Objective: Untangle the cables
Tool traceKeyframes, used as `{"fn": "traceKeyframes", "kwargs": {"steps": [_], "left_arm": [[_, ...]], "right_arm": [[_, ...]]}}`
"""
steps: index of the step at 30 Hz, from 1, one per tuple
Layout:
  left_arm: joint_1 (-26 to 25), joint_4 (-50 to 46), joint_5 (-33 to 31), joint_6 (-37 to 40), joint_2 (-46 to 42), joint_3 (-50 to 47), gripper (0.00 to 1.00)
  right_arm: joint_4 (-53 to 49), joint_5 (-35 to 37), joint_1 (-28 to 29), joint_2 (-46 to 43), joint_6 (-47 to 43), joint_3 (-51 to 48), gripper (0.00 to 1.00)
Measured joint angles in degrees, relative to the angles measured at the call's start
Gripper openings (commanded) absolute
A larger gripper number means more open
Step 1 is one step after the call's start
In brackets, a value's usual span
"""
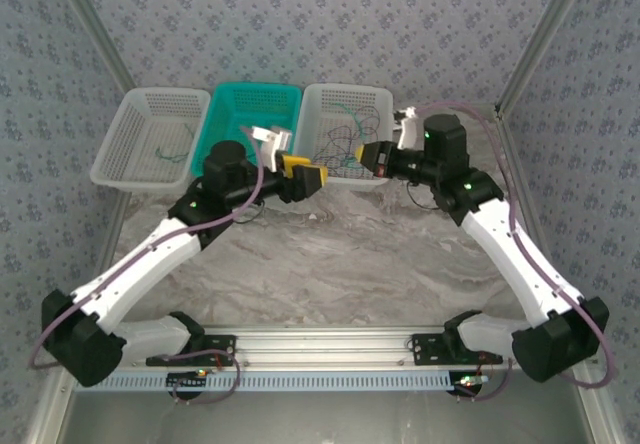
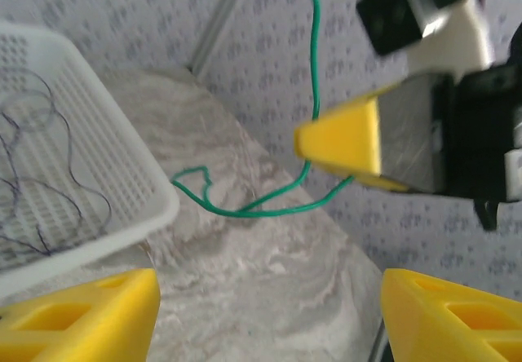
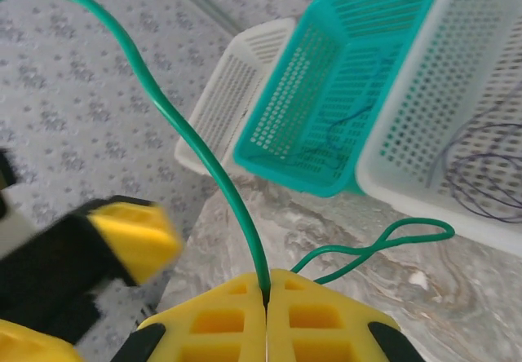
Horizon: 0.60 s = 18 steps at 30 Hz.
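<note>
Right end effector (image 3: 266, 284): the yellow fingers are pressing together, clamping a green cable (image 3: 175, 125) at their tips
Green cable: one length is rising from the clamp and arching away overhead; the other is hanging in the air in a loose loop, just beside the corner of a white basket
Left end effector (image 2: 269, 321): the fingers are standing wide apart, gripping nothing, hovering above the bench and facing the right end effector close by
Right-hand white basket (image 1: 378, 99): is sitting just behind both end effectors, holding a tangle of dark thin cables (image 3: 481, 174)
Teal basket (image 1: 255, 88): is standing in the middle, just beside the white baskets on either side, with a thin dark blue cable (image 3: 347, 121) lying inside
Left-hand white basket (image 1: 125, 139): is holding a small teal squiggle of cable (image 1: 172, 152)
Bench: the marbled grey surface is carrying all three baskets in a row along its far edge
</note>
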Motion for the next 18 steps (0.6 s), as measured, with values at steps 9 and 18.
{"fn": "traceKeyframes", "kwargs": {"steps": [9,18], "left_arm": [[4.44,-1.53,-2.69,-9.94,1.75,4.44,0.96],[12.00,10.25,-1.88,-26.05,8.48,-1.95,0.21]], "right_arm": [[-3.67,-5.70,5.79,12.90,-9.46,7.85,0.00],[-5.11,-11.10,7.19,20.94,-11.98,13.16,0.00]]}}
